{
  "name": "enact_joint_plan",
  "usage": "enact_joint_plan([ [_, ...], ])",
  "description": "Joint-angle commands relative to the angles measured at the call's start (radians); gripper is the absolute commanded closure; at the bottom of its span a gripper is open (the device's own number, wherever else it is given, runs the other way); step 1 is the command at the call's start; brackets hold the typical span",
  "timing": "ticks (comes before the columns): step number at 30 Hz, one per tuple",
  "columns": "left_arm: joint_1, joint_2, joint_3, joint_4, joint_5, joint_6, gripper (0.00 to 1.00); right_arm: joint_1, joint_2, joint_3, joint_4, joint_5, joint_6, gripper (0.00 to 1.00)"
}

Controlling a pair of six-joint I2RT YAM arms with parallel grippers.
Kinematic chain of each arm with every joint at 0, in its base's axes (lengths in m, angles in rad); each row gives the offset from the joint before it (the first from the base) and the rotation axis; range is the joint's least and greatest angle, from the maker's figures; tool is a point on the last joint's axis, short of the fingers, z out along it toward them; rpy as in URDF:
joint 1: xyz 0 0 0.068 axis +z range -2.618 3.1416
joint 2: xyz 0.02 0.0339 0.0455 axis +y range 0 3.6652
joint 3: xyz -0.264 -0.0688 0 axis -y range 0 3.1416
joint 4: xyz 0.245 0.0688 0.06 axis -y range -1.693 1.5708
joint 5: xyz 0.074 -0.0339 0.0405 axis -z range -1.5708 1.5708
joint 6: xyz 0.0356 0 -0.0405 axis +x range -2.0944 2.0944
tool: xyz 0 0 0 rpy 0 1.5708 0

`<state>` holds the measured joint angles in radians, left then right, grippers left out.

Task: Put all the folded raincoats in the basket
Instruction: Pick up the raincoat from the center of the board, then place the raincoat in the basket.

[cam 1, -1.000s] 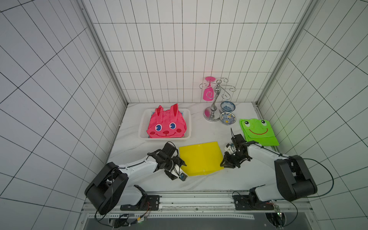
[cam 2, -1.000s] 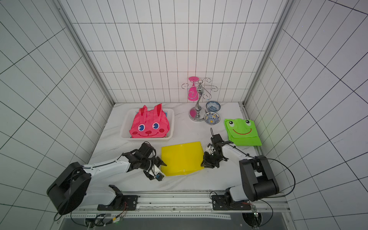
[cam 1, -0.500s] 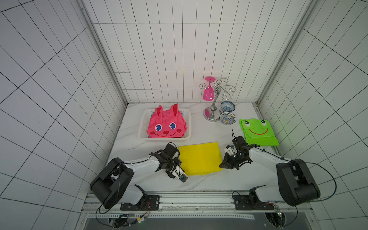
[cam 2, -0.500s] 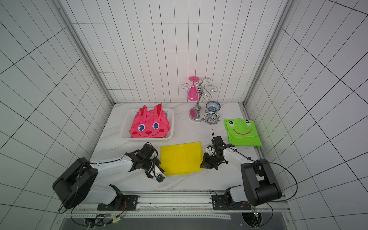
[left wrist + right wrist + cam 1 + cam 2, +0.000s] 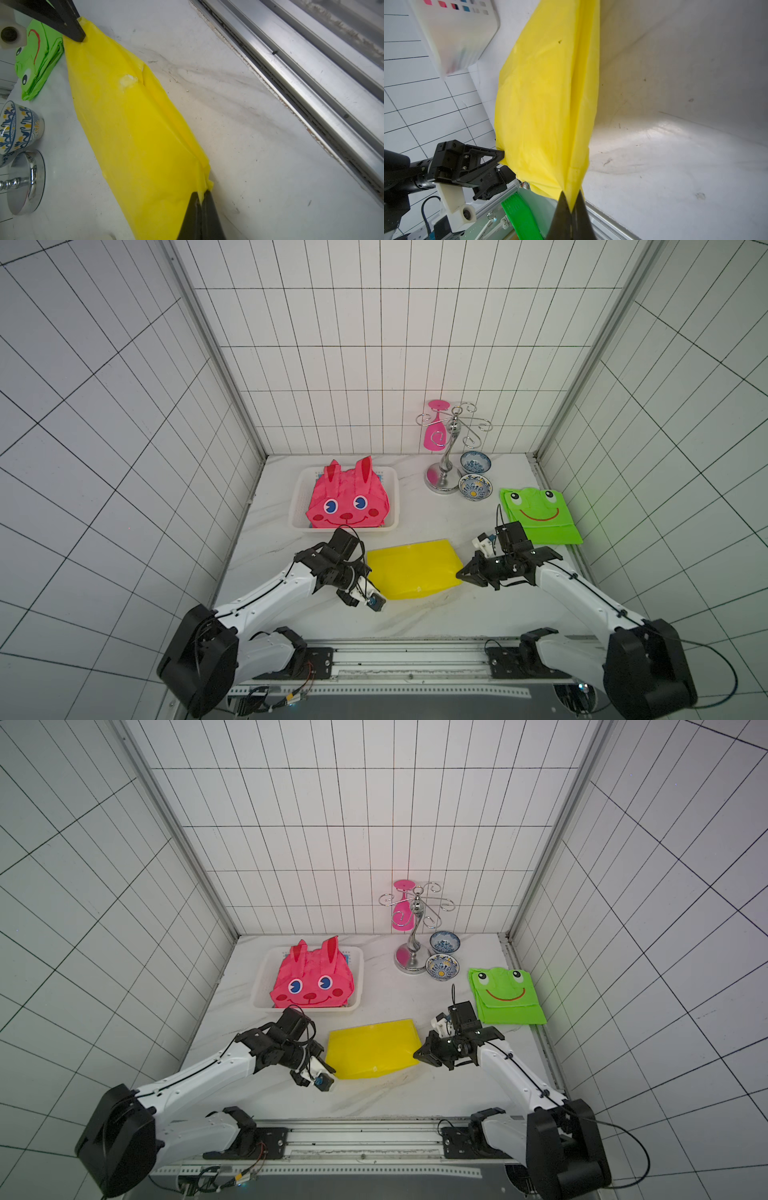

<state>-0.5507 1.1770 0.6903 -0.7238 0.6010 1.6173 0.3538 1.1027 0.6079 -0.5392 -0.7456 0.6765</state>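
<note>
The folded yellow plastic raincoat (image 5: 413, 568) has just been clamped at opposite edges by the left end effector (image 5: 201, 196) and right end effector (image 5: 571, 196), readying transfer to the far white mesh basket (image 5: 296, 506).

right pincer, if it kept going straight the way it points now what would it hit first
The yellow raincoat: the right pincer is shut on its edge and points across the fabric. Beyond it, the left pincer, shut on the far edge, looks well off that line; depth is unclear.
</note>
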Motion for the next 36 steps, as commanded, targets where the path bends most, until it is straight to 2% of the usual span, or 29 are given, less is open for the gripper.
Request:
enact_joint_plan([
  [1,0.048,-0.015,0.081,-0.175,0.080,-0.002,1.00,0.004,-0.070,0.033,-0.005,-0.004,0.105,1.00],
  [8,0.149,-0.022,0.292,-0.376,0.158,0.003,1.00,0.024,-0.163,0.132,0.004,-0.016,0.243,1.00],
  [12,0.227,-0.028,0.385,-0.420,0.282,-0.014,1.00,0.033,-0.171,0.219,0.031,-0.009,0.316,1.00],
  [16,0.282,-0.024,0.483,-0.441,0.290,-0.026,1.00,0.050,-0.135,0.330,0.063,0.004,0.354,1.00],
  [22,0.396,0.044,0.651,-0.550,0.306,0.114,1.00,0.112,0.005,0.510,0.110,0.050,0.332,1.00],
  [27,0.494,0.108,0.717,-0.455,0.295,0.099,1.00,0.163,0.182,0.655,0.196,0.036,0.324,1.00],
  [36,0.686,0.277,0.843,-0.272,0.398,0.088,1.00,0.185,0.482,0.917,0.312,0.024,0.307,1.00],
])
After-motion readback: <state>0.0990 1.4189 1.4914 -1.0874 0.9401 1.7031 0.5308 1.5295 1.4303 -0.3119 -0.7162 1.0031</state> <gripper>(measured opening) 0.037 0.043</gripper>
